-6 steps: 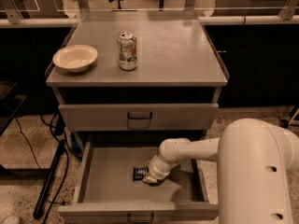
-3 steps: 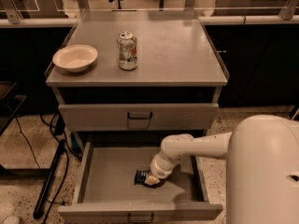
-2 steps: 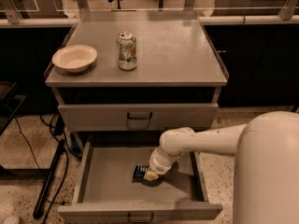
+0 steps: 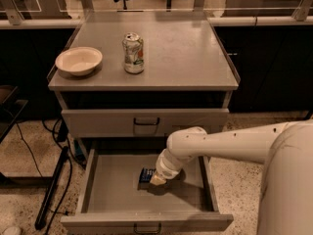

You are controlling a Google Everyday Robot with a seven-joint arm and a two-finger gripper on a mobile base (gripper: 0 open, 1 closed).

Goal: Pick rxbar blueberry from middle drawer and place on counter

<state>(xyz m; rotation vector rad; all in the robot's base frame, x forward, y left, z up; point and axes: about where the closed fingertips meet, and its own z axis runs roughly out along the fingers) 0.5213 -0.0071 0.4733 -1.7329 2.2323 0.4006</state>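
Note:
The middle drawer [image 4: 105, 192] stands pulled open at the bottom of the cabinet. The rxbar blueberry [image 4: 145, 175], a small dark navy bar, is held in my gripper, lifted off the drawer floor. My gripper [image 4: 157, 179] reaches over the drawer from the right and sits right at the bar's right end, covering part of it. The fingers show at the end of the white arm. The counter [image 4: 186, 53] is the grey cabinet top above.
A silver drink can [image 4: 133, 53] and a cream bowl [image 4: 78, 60] stand on the counter's left half. The upper drawer [image 4: 145, 122] is closed. A dark pole [image 4: 54, 187] and cables lie on the floor left of the cabinet.
The arm has risen; the gripper has lifted the bar off the drawer floor.

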